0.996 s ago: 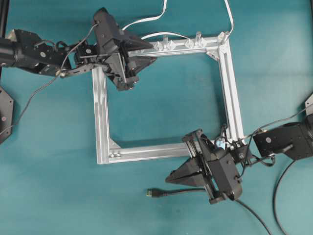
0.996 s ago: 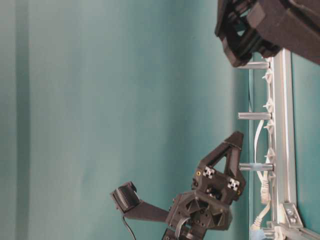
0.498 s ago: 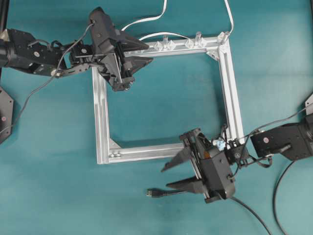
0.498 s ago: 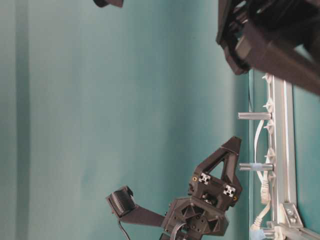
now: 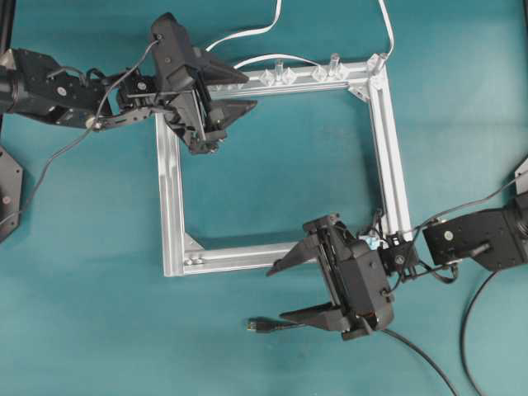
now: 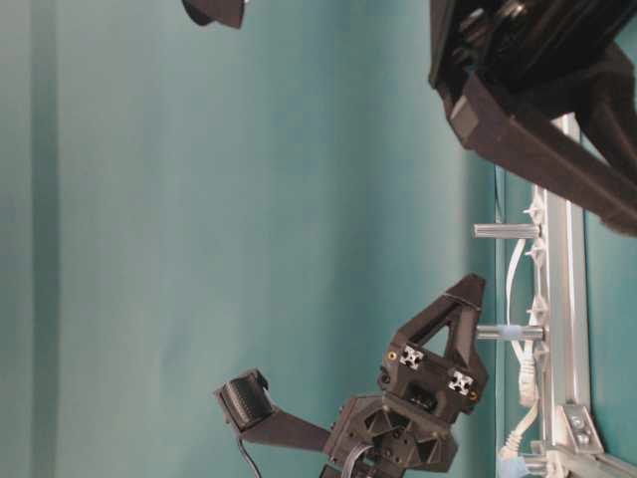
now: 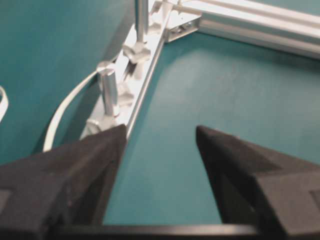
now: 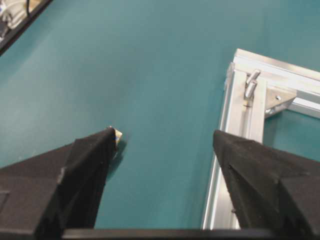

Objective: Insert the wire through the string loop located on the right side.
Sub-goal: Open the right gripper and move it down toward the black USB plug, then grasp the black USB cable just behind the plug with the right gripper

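Right claw point(image 5: 276, 292) now spread wide, wire point(image 5: 262, 326) released on table

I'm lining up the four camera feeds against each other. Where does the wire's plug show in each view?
Overhead: plug near bottom centre, left of the right gripper, below the aluminium frame.
Table-level: not visible.
Left wrist: not in it.
Right wrist: silver tip peeks past the picture-left finger.
Shared landmark: the aluminium frame.
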Available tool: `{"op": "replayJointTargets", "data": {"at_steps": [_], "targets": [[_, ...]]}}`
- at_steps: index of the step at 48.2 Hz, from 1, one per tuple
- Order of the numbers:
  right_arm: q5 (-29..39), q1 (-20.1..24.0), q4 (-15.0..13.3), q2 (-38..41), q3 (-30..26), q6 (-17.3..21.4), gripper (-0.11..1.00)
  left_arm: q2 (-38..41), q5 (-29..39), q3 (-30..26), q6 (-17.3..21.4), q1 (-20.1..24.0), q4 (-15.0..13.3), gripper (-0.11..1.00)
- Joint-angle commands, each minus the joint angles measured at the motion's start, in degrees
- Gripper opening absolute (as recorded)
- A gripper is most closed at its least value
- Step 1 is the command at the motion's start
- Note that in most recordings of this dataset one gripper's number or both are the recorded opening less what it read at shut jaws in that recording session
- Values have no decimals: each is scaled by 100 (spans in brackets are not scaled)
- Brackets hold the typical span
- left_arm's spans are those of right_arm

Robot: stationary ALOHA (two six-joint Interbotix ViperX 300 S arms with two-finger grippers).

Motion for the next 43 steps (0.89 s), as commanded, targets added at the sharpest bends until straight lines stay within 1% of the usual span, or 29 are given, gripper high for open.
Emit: {"op": "replayJointTargets", "data": {"at_steps": [1, 3, 6, 8, 10, 11, 13, 17, 22, 26, 29, 32, 37, 43], "targets": [[-44, 53, 26, -97, -88, 18, 88, -158, 9, -88, 35, 18, 18, 72], [-44, 88, 79, -97, -88, 26, 88, -158, 26, -88, 35, 18, 18, 73], [-44, 185, 316, -88, -97, 44, 87, -149, 62, -79, 35, 18, 18, 73], [-62, 264, 589, -88, -105, 62, 87, -158, 79, -70, 35, 18, 26, 73], [-62, 360, 932, -70, -105, 53, 87, -149, 114, -70, 44, 18, 26, 73], [-97, 439, 1178, -53, -105, 26, 87, -158, 114, -62, 44, 18, 35, 73], [-158, 545, 1477, -18, -105, -9, 87, -158, 149, -53, 44, 18, 26, 73], [-404, 747, 1986, 97, -114, -97, 87, -149, 158, -35, 62, 18, 35, 73], [-712, 993, 2619, 255, -158, -325, 86, -141, 158, -26, 105, 18, 35, 73], [-809, 1143, 3023, 334, -220, -545, 87, -141, 158, -35, 132, 18, 35, 73], [-809, 1222, 3252, 378, -272, -756, 87, -141, 158, -53, 141, 18, 35, 73], [-809, 1266, 3393, 387, -290, -932, 87, -141, 158, -53, 141, 18, 35, 73], [-809, 1292, 3524, 387, -299, -1072, 87, -149, 158, -44, 141, 26, 35, 73], [-809, 1301, 3551, 404, -281, -1090, 87, -149, 158, -26, 141, 26, 44, 73]]}}
